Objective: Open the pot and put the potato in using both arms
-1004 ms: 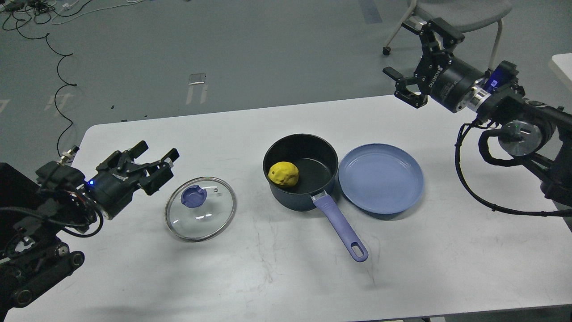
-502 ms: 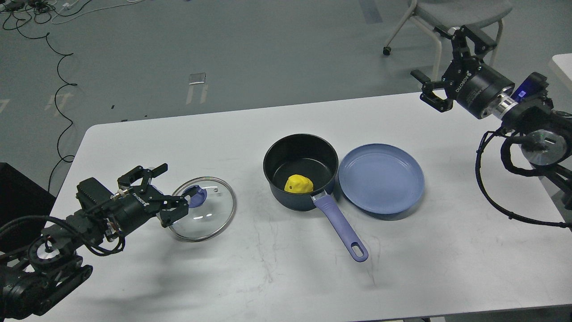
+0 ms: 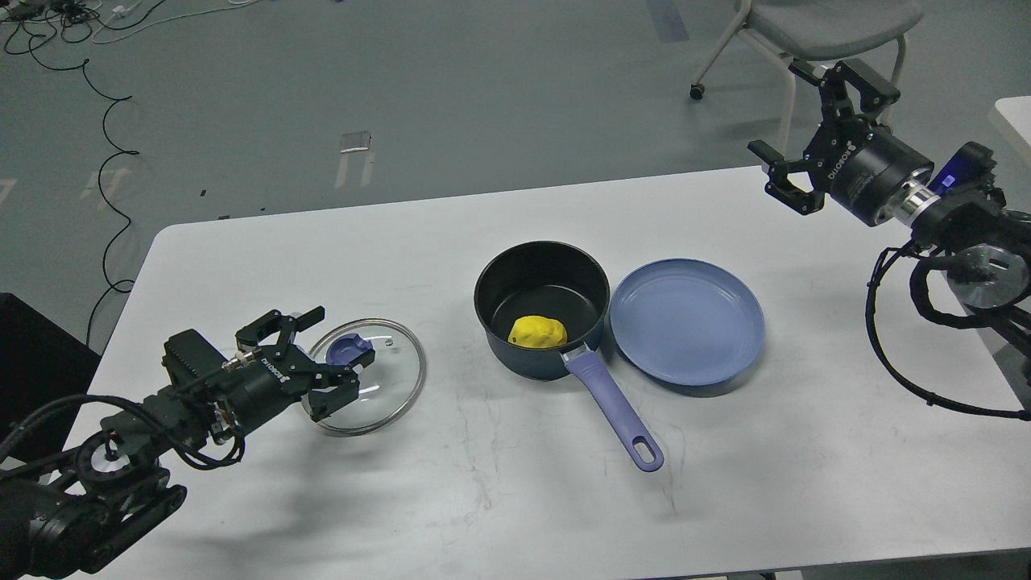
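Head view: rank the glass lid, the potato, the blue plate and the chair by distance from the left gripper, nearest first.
1. Glass lid, right beside the left gripper, under its fingers.
2. Potato, inside the pot at table centre.
3. Blue plate, just right of the pot.
4. Chair, on the floor beyond the table's far right.

floor (image 3: 451,89): grey, taped marks | cables (image 3: 105,121): black, far left | chair (image 3: 821,24): grey, wheeled, far right | table (image 3: 499,499): white
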`<state>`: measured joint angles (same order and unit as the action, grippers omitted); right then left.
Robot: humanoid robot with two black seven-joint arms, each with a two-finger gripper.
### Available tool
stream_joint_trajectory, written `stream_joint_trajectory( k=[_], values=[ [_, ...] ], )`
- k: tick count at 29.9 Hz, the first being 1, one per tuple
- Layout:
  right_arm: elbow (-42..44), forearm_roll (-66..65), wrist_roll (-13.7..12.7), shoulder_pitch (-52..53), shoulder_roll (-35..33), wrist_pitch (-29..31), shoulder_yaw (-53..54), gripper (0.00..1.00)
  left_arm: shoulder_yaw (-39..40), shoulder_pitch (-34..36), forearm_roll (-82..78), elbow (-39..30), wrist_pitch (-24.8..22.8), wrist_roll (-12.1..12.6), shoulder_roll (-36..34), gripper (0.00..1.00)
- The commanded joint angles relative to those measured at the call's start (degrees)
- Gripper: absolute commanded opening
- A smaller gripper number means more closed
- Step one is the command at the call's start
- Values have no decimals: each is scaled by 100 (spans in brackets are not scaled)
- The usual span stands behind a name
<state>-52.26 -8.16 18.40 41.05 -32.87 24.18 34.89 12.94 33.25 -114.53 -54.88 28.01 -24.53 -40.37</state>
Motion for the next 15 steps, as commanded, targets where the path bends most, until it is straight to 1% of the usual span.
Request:
stream_joint_trajectory(
  k=[1,5,7,10,13,15],
  values=[
    [32,-1,-3,0,0,-1,0,100,7,6,1,4,-1,1,-6,99],
    [32,-1,-3,0,0,-19,0,100,16,32,97,4,-1,1,-6,99],
    [32,-10,41,0,0,-28,0,100,33,76,229,4,-1,18,-15,99],
    [23,-19,50,8,8,-28,-9,100,60,225,983,-5,-1,27,-15,99],
    [-30,-10,50,26,0,-1,8,100,51,576,1783,-14,-1,36,-6,99],
    [-82,-19,50,61,0,-10,52,100,60,910,2720,-92,-1,44,11,99]
  ],
)
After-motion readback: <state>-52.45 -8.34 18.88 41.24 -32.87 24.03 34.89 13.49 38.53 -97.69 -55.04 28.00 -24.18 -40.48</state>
